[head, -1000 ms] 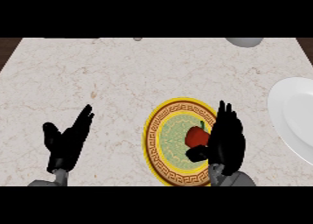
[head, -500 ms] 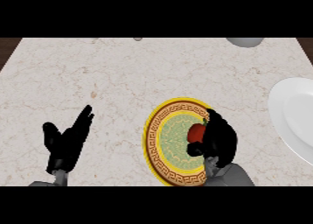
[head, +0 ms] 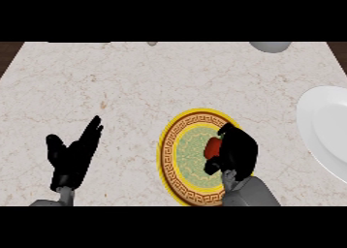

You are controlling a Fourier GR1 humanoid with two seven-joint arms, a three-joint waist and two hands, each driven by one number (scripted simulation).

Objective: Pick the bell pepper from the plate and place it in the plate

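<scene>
A red bell pepper lies on the yellow patterned plate near the counter's front edge. My right hand is over the plate with its fingers curled round the pepper, which shows only as a red patch at the hand's left side. A plain white plate sits at the right edge, partly cut off. My left hand rests open at the lower left, fingers pointing up, apart from both plates.
A grey bowl-like object and a small grey item sit at the counter's far edge. Dark wood floor shows past the marble top's left and right corners. Bare marble spans the counter's middle and left.
My right hand has moved left over the pepper and its fingers have curled round it. The left hand has stayed still.
</scene>
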